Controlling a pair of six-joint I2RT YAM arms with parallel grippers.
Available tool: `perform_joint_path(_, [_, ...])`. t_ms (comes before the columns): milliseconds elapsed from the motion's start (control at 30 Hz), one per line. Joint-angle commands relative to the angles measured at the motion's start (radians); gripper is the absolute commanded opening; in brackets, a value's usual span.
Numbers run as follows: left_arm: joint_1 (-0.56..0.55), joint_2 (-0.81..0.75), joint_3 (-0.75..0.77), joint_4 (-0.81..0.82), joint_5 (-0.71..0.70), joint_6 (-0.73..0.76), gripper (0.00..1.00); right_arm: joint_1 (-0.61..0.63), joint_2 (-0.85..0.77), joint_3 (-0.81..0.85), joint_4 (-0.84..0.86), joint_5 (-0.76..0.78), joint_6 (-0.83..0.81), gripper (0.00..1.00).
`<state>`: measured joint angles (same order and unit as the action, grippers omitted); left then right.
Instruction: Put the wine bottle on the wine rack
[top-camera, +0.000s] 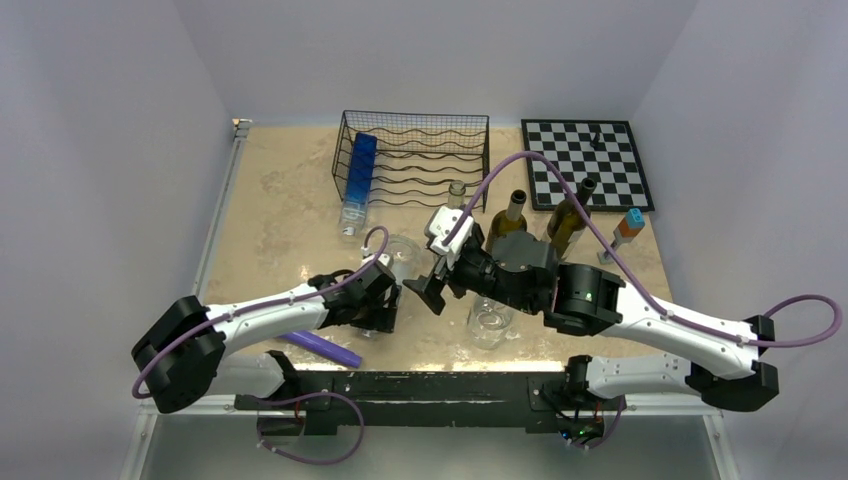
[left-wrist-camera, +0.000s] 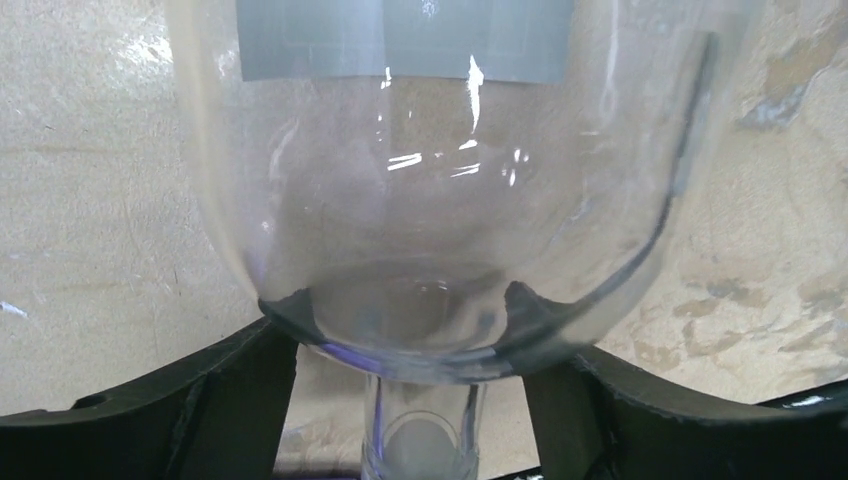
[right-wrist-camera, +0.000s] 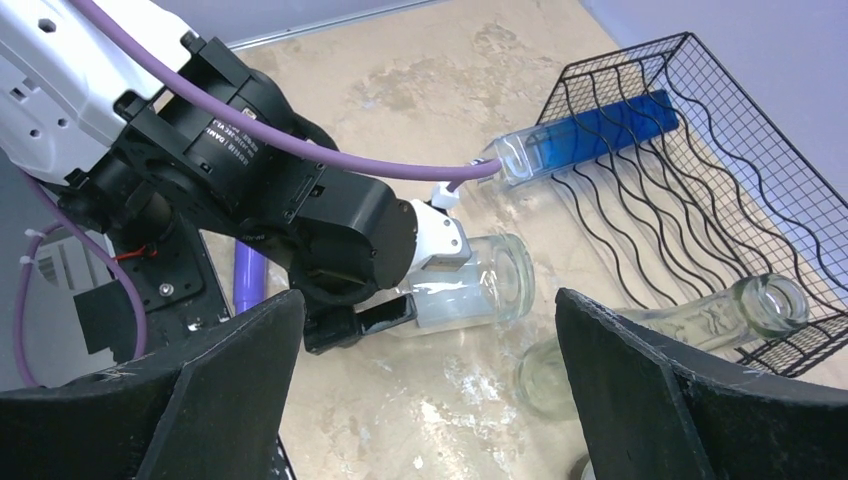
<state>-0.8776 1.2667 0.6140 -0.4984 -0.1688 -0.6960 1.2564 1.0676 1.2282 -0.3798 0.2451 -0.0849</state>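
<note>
A clear wine bottle (top-camera: 398, 262) lies on its side on the table, base toward the wine rack (top-camera: 415, 160), a black wire-mesh box at the back. My left gripper (top-camera: 385, 305) straddles the bottle's neck (left-wrist-camera: 420, 425). Its fingers (left-wrist-camera: 240, 400) stand apart with a gap on each side of the neck, tips against the shoulder. The bottle also shows in the right wrist view (right-wrist-camera: 470, 285). My right gripper (top-camera: 437, 290) is open and empty, above the table just right of the bottle. A blue bottle (top-camera: 358, 170) lies in the rack's left side.
A clear bottle (top-camera: 457, 195) stands in front of the rack. Two dark bottles (top-camera: 510, 225) (top-camera: 570, 220) stand to its right. A clear glass (top-camera: 490, 322) sits under my right arm. There is a chessboard (top-camera: 588, 163) at back right, a small orange-and-blue bottle (top-camera: 627, 230), and a purple object (top-camera: 320, 348) at the front.
</note>
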Motion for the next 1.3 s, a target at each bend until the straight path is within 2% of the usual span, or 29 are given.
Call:
perform_joint_path(0, [-0.013,0.009,-0.043,0.094,-0.044,-0.009,0.92,-0.001,-0.037,0.008,0.011,0.028,0.02,0.99])
perform_joint_path(67, [-0.018,0.018,-0.049,0.112,-0.044,-0.006,0.95,-0.001,-0.045,0.003,0.01,0.029,0.022,0.99])
perform_joint_path(167, [-0.025,0.04,-0.038,0.111,-0.052,0.002,0.96,-0.002,-0.056,-0.004,0.009,0.032,0.022,0.99])
perform_joint_path(267, [-0.033,0.062,-0.038,0.126,-0.06,0.004,0.9,-0.002,-0.054,-0.006,0.007,0.035,0.022,0.99])
perform_joint_path(333, [-0.04,0.083,-0.037,0.132,-0.066,0.002,0.8,-0.002,-0.054,-0.004,0.006,0.035,0.022,0.99])
perform_joint_path(467, [-0.063,0.105,-0.038,0.132,-0.091,-0.015,0.53,-0.002,-0.049,-0.004,0.006,0.039,0.022,0.99])
perform_joint_path(567, [-0.078,0.099,-0.054,0.15,-0.099,-0.023,0.3,-0.002,-0.05,-0.004,0.003,0.042,0.023,0.99])
perform_joint_path(667, [-0.079,0.111,-0.06,0.152,-0.107,-0.035,0.03,-0.001,-0.052,-0.008,0.002,0.043,0.024,0.99])
perform_joint_path(700, [-0.08,0.118,-0.059,0.151,-0.11,-0.037,0.0,-0.002,-0.051,-0.007,0.002,0.042,0.025,0.99])
perform_joint_path(933, [-0.096,0.121,-0.04,0.126,-0.145,-0.04,0.0,-0.002,-0.041,0.0,0.001,0.044,0.027,0.99])
perform_joint_path(1267, [-0.114,-0.071,-0.027,0.07,-0.25,-0.024,0.0,-0.002,-0.051,0.029,0.013,0.028,0.024,0.98])
